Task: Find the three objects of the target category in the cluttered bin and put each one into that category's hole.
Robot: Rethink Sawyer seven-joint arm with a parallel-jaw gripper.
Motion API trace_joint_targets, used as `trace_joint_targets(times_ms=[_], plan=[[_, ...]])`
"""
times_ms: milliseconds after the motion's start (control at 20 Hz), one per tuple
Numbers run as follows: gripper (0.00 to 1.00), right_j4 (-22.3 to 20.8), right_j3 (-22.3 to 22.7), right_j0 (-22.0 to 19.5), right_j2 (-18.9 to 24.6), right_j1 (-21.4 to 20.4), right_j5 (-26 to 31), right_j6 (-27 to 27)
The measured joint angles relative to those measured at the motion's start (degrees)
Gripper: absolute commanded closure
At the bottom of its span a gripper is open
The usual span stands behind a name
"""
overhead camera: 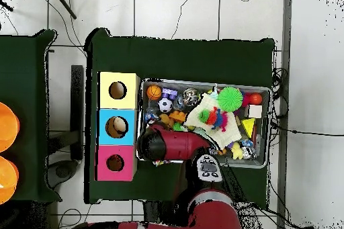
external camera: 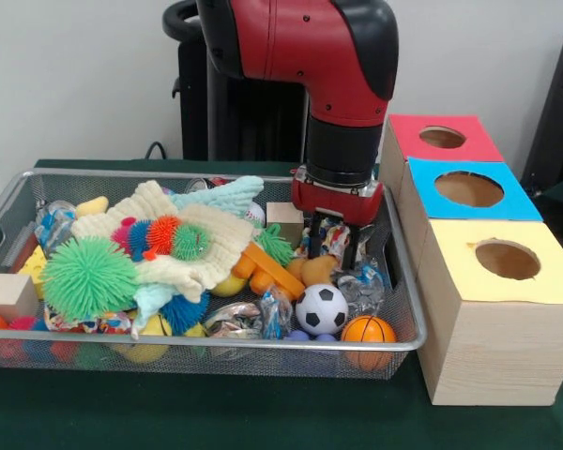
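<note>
Looking left to right. Green spiky ball [external camera: 89,275] sitting at left of bin [external camera: 206,345], beside cream cloth [external camera: 192,246]. Soccer ball [external camera: 321,308] and orange ball [external camera: 368,330] lying at front right. My gripper [external camera: 330,239] reaching down into pile behind them, among shiny wrappers [external camera: 361,286]. Fingers open in toys, not holding anything. Boxes with yellow hole [external camera: 507,260], blue hole [external camera: 468,189], red hole [external camera: 442,138] waiting at right. Worrying: fingers maybe snagging wrappers, pulling wrong toy up.
</note>
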Motion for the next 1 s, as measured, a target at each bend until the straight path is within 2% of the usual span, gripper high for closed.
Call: trace_joint_targets(times_ms=[250,750,1000], plan=[[1.00,0.0,0.0,0.0,-0.1,-0.1,0.0,0.0],[1.00,0.1,0.0,-0.1,-0.1,-2.9,0.6,0.0],[1.00,0.1,-0.5,-1.4,-0.1,-2.7,1.4,0.0]])
